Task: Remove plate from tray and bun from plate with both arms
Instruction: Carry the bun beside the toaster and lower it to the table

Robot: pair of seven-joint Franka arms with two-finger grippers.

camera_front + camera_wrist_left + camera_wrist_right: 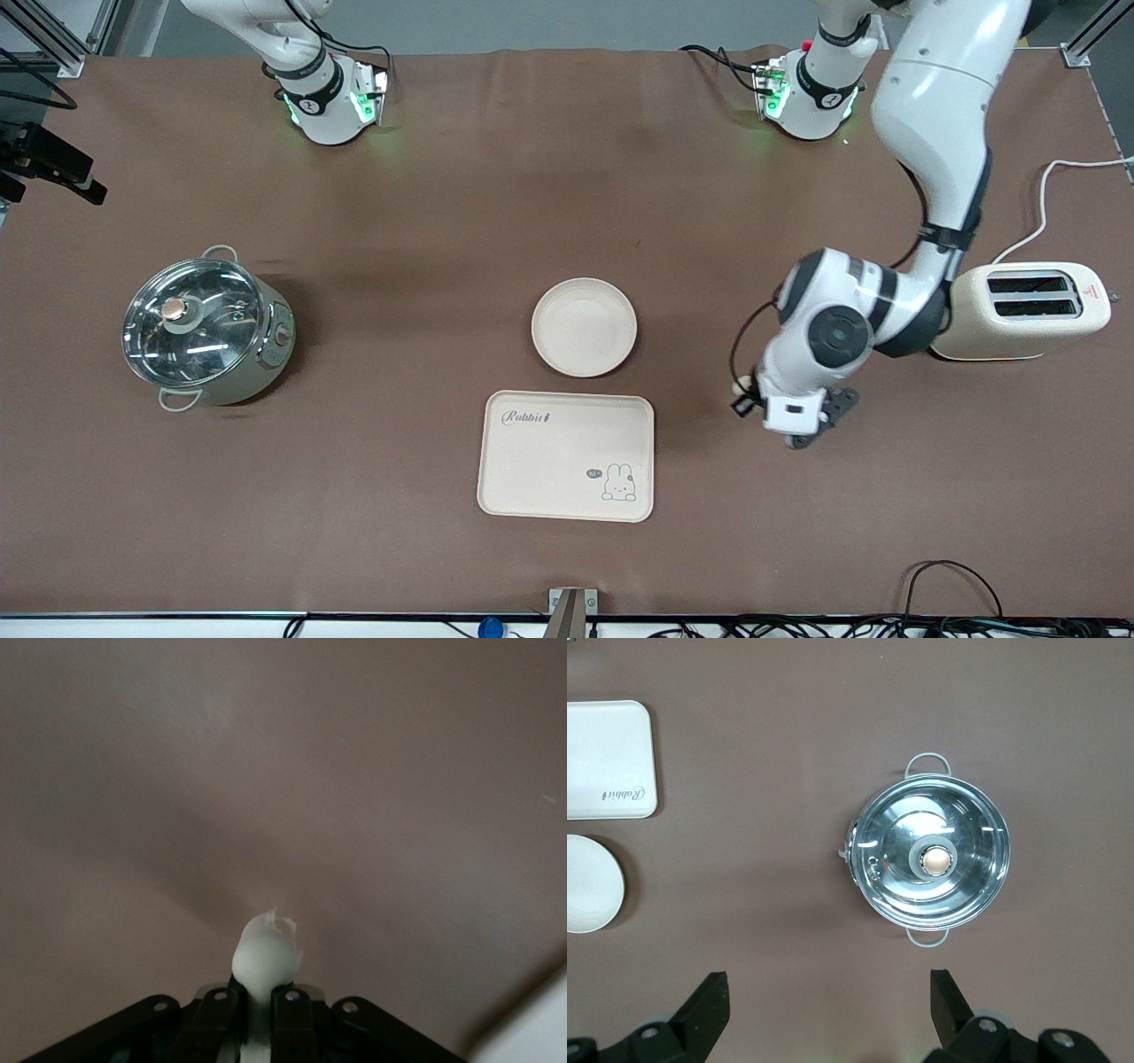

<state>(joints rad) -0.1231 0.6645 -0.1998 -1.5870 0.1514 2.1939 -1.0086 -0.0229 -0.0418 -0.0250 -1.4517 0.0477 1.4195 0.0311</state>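
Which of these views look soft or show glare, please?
Left wrist view: the bun in the left end effector is soft-edged, with a blurred shadow on the table. Right wrist view: the pot's glass lid shows bright glare. Front view: evenly lit, the tray is sharp.

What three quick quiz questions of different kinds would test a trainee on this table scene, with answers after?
1. True or false: the plate sits on the tray.
2. What does the left pincer grip? A) bun B) lid C) cable
3. Which appliance stands beside the left arm's elbow?

Key: 1. False, it lies on the table, farther from the front camera than the tray. 2. A, the bun. 3. The toaster.
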